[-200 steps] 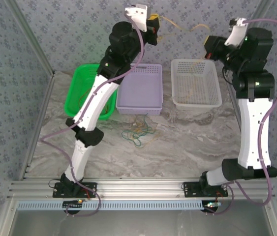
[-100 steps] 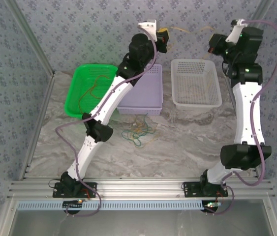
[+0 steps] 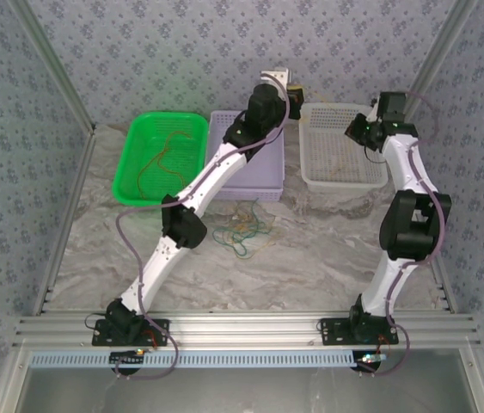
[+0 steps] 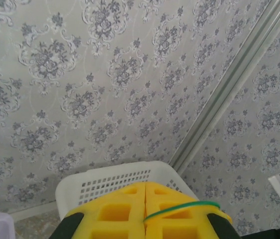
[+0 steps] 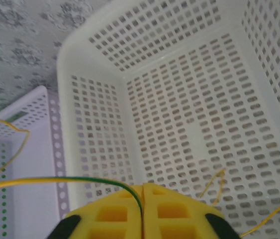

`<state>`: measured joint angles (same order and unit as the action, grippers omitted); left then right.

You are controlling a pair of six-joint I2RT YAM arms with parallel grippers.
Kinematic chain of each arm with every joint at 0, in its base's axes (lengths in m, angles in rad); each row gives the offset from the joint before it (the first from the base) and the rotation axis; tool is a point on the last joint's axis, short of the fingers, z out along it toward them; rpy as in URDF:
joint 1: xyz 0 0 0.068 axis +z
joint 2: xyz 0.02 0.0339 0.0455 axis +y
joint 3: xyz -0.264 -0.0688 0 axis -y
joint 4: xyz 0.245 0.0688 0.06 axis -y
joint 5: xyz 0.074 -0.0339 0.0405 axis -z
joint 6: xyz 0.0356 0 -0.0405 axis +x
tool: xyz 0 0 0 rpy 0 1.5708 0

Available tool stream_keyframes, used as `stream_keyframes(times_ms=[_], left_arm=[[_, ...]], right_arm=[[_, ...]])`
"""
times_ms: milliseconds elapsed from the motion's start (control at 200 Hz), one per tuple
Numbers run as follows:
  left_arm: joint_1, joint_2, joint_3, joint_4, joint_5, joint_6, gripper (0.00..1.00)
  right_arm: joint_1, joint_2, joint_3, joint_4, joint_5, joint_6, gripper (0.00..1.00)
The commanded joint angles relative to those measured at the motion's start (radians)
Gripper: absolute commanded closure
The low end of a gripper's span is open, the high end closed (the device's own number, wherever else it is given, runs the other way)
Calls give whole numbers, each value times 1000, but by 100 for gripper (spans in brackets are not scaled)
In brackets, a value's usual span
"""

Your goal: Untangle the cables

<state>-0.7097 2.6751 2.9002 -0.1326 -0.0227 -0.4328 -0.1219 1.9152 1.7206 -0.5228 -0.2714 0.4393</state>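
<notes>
Cable is clamped in left tool and right tool, above white basket, lilac basket beside.

Glossy perforated plastic basket, smooth marbled tabletop, smooth-coated cable

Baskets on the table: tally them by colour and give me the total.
green basket: 1
purple basket: 1
white basket: 1
Total: 3
</notes>
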Motion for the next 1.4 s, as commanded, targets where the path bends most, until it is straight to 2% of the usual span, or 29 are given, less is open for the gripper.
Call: stream_keyframes(times_ms=[0, 70, 150, 395, 510, 605, 994, 1204, 1394], left_arm=[[-14, 23, 2, 106, 27, -35, 100], [-24, 35, 2, 122, 31, -30, 100], [-35, 41, 1, 139, 31, -18, 100], [-41, 42, 2, 127, 36, 14, 100], [-54, 42, 1, 95, 42, 48, 100], [-64, 44, 1, 75, 44, 70, 100], [-87, 38, 1, 47, 45, 127, 100], [-94, 56, -4, 36, 43, 138, 100], [-87, 106, -6, 93, 41, 114, 100]], right_arm=[[8, 16, 22, -86, 33, -8, 65], [26, 10, 3, -120, 64, -12, 49], [56, 1, -15, -157, 123, -2, 41], [164, 11, -118, -167, 267, -4, 39], [193, 43, -122, -182, 278, -40, 39], [224, 37, -133, -203, 290, -89, 45], [295, -167, -369, -188, 264, -123, 51], [326, -291, -398, -246, 271, -119, 42], [314, -425, -426, -281, 377, -108, 29]])
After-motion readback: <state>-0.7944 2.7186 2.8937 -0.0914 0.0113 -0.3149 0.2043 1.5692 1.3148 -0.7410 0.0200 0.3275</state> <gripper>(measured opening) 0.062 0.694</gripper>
